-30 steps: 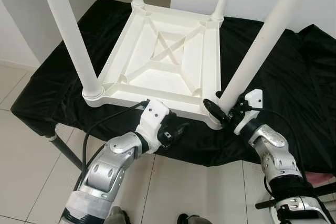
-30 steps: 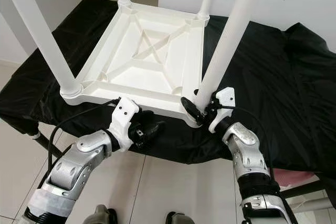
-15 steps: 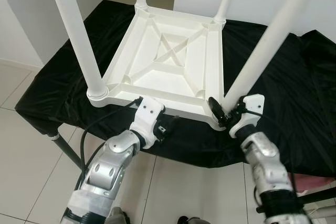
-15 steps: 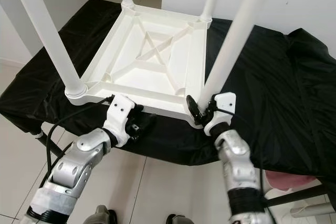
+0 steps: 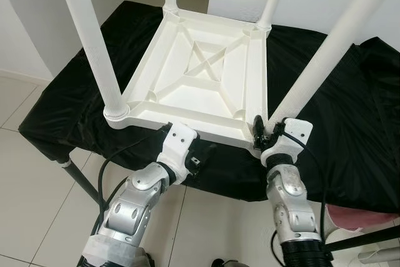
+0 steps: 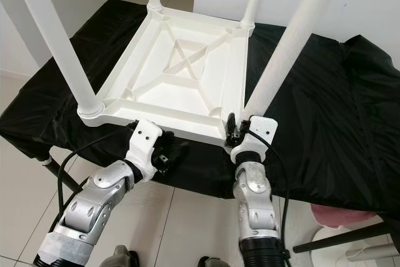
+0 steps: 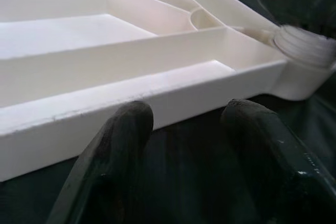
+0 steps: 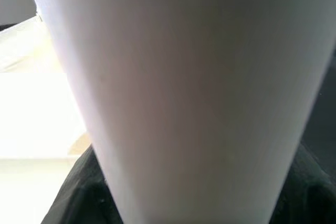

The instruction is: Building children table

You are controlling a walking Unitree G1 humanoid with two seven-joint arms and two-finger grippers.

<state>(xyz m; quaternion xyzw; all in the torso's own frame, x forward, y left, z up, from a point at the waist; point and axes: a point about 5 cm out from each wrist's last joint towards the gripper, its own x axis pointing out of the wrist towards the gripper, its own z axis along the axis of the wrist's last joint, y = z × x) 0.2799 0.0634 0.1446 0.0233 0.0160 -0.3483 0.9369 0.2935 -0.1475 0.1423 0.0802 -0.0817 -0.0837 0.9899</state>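
Observation:
A white children's table (image 5: 187,119) lies upside down on a black cloth, its legs pointing up. My right gripper (image 5: 265,134) is at the base of the near right leg (image 5: 322,64) and shut on it. In the right wrist view that leg (image 8: 184,77) stands between the dark fingers (image 8: 79,192). My left gripper (image 5: 204,154) hangs just below the tabletop's front edge, open and holding nothing. In the left wrist view its two fingertips (image 7: 128,124) sit apart under the white rim (image 7: 157,98). The near left leg (image 5: 94,48) stands in its corner socket.
The black cloth (image 5: 350,123) covers a low stand with a grey metal leg (image 5: 78,179) at the front left. Tiled floor lies below me. A pink thing (image 5: 362,217) and a white pedestal (image 6: 331,242) sit at the lower right. White walls stand behind.
My right forearm has swung in from the right to stand under the near right leg, the wrist turning around the leg's base. The left gripper has drawn closer to the front rim.

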